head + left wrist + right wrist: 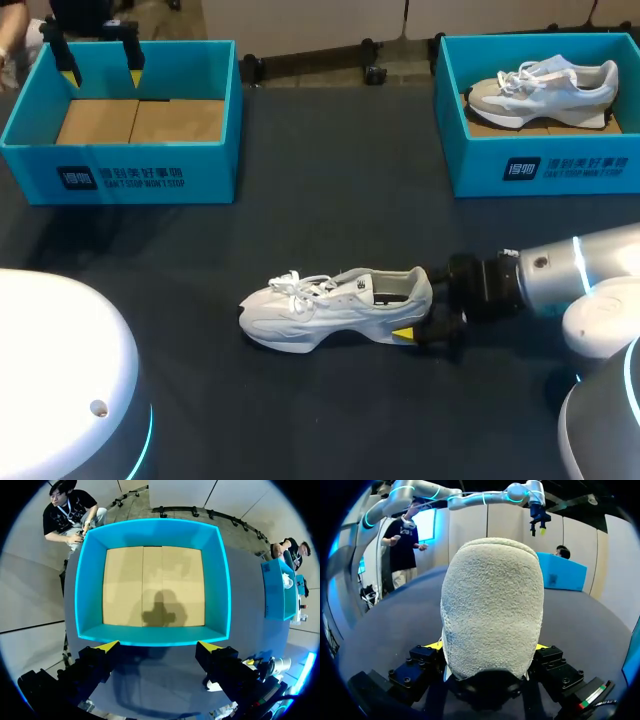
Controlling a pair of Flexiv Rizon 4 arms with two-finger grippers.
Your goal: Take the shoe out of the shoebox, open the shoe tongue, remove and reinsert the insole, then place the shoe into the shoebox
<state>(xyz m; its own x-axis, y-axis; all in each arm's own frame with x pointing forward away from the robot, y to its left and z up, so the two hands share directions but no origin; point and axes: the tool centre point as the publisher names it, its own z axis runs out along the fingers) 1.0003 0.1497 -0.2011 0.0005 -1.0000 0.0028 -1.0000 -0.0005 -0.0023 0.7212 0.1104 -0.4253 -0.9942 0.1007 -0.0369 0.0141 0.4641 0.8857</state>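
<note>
Your right arm (560,275) comes in low from the right side, and your right fingers (403,333) are closed on the heel of the shoe (335,305). One yellow tip shows against the heel's near side. In the right wrist view the heel fills the gap, with a tip pressed to each flank. The shoe is pale grey and white and stands upright on its sole near the middle of the dark counter (330,200). Its toe points left, its heel points toward your right arm, and its laces (295,283) are loose on top. Your left fingers (65,58) are spread wide and hold nothing. They hang over the far end of the left shoebox (210,170), whose bare cardboard floor shows in the left wrist view. The right shoebox (470,160) sits at the far right of the counter, well apart from your held shoe, with a second shoe (545,88) lying inside it.
</note>
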